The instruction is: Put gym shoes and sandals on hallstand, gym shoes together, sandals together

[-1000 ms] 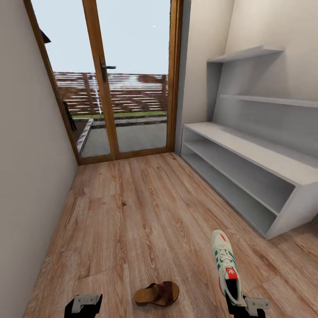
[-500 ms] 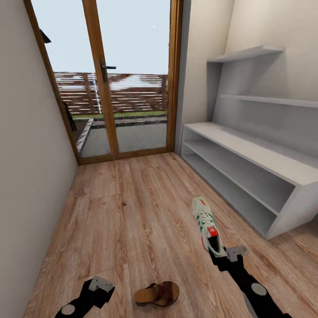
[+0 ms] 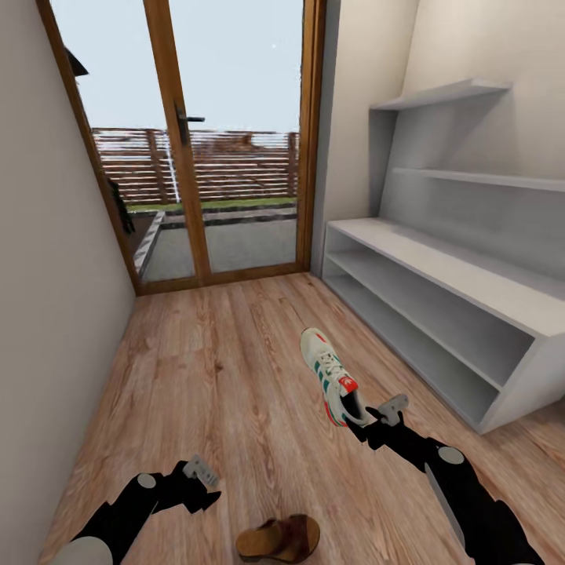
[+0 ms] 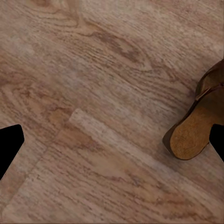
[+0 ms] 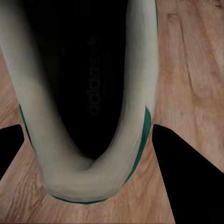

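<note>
the gym shoe [image 3: 333, 377] hangs over the corridor floor [image 3: 235, 369], heel clamped in the right end effector [image 3: 375, 416], so it can be carried to the hallstand [image 3: 439, 306]. a sandal [image 3: 279, 538] lies beside the left end effector [image 3: 200, 479], fingers apart. since earlier, the shoe has moved forward and left.

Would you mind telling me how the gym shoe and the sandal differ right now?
The gym shoe is off-white with green stripes and laces; the sandal is dark brown and open. The gym shoe is held up by its heel in the right gripper; the sandal lies on the corridor floor, ungripped. The gym shoe looks taller and longer than the sandal. Neither is on the hallstand.
</note>
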